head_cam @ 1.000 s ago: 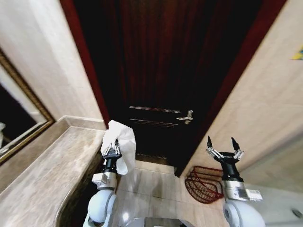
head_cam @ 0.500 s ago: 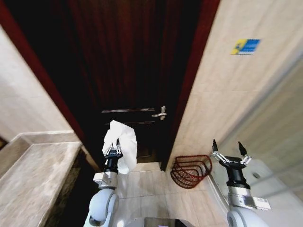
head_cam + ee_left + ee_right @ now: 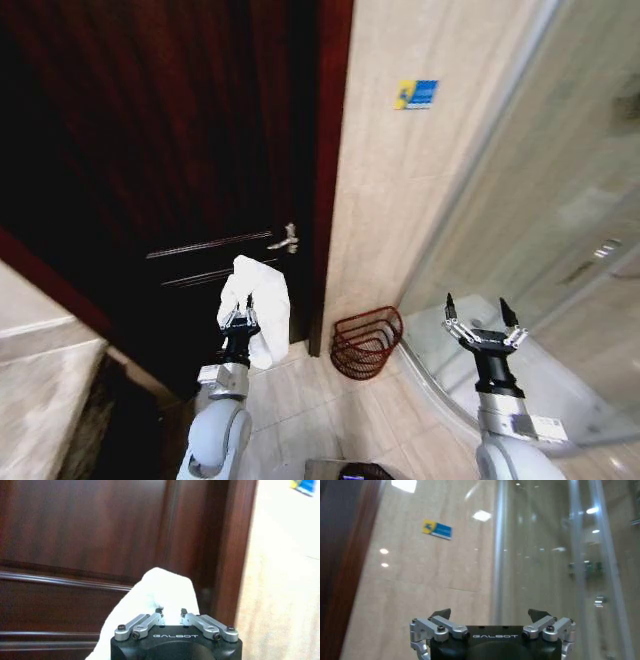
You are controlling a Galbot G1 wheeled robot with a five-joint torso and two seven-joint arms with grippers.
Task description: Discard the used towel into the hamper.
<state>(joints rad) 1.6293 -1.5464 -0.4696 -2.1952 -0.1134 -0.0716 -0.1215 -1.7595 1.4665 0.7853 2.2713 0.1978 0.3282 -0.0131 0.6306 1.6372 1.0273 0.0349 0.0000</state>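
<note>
Left hand [image 3: 238, 322] raised in front of the dark wooden door [image 3: 150, 150], fingers clamped together on a white towel [image 3: 258, 308]; the cloth stands up above the fingertips and drapes down the far side, loose lower edge hanging free. Left wrist view confirms it: fingertips nearly meeting, with towel [image 3: 155, 596] bunched between and beyond them. Right hand [image 3: 484, 322] held up on the robot's right, in front of the glass shower screen [image 3: 540, 200], fingers spread wide, empty. Hamper [image 3: 364, 342] sits on the tiled floor [image 3: 330, 410] at the foot of the beige wall [image 3: 400, 200], just beside the door frame and close to the curved base of the shower screen; low, and ahead between the two arms. Towel is well apart from the hamper and much higher. Risks, as judged: the pinch looks to take only a small fold, so the cloth could slip out during travel; released from this height or short of the rim, the towel may drape over the hamper's edge or land on the floor; the tight corner between door frame and screen leaves little room for the arm.
</note>
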